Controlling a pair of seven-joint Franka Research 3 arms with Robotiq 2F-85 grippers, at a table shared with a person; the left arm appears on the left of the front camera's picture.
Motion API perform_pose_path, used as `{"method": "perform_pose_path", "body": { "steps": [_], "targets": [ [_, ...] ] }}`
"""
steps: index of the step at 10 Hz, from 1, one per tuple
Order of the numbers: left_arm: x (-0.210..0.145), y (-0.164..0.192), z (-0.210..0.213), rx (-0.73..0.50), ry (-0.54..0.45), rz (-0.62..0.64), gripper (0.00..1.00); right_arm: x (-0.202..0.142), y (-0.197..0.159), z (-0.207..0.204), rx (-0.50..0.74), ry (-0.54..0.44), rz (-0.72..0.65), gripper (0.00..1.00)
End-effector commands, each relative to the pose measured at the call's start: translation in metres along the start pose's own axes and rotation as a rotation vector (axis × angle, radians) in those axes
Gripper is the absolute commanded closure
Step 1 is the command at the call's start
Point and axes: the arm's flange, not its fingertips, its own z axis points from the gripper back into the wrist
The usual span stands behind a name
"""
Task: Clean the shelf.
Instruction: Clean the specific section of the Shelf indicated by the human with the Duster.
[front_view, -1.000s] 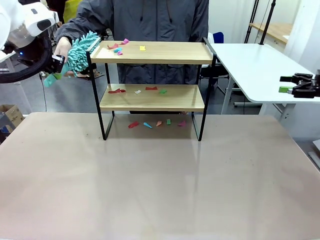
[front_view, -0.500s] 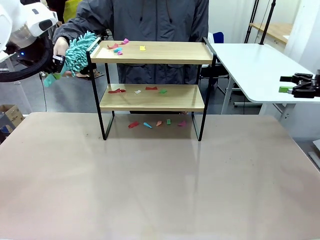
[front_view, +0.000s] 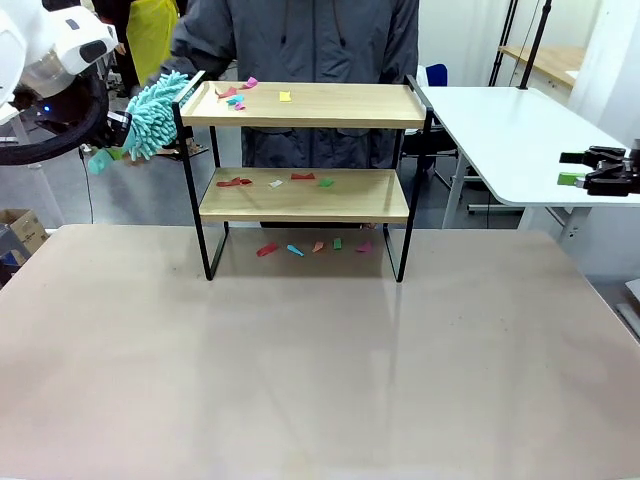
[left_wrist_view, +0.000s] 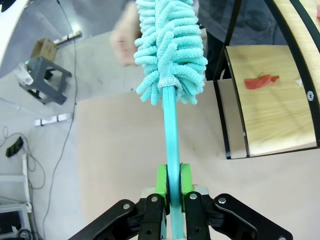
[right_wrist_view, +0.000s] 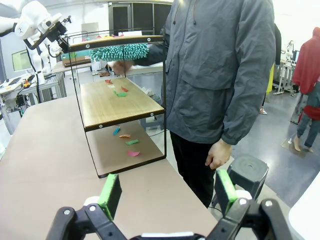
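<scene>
The shelf (front_view: 340, 105) stands at the table's far middle, with coloured paper scraps (front_view: 238, 95) on its top board, more on the lower board, and others on the table beneath. My left gripper (front_view: 118, 128) hovers just left of the top board, shut on the handle of a teal fluffy duster (front_view: 155, 105). The duster's head is just clear of the shelf's top left corner. In the left wrist view the green pads (left_wrist_view: 161, 180) clamp the duster handle (left_wrist_view: 171, 145), and the lower board (left_wrist_view: 270, 120) carries a red scrap. My right gripper (front_view: 595, 170) hangs open at the far right, holding nothing.
A person in a grey jacket (front_view: 320, 40) stands behind the shelf, one blurred hand (left_wrist_view: 125, 42) just beyond the duster head. A white side table (front_view: 520, 130) sits at the right. The beige table (front_view: 320, 360) stretches in front of the shelf.
The person's hand has drawn back from the duster head. The duster has tilted slightly down and left beside the shelf corner. The right arm has not moved.
</scene>
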Motion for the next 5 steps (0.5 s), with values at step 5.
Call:
{"method": "perform_pose_path", "body": {
  "steps": [5],
  "targets": [
    [-0.001, 0.04, 0.023, 0.043, 0.048, -0.207, 0.87, 0.003, 0.0, -0.002, 0.001, -0.003, 0.005, 0.0]
  ]
}}
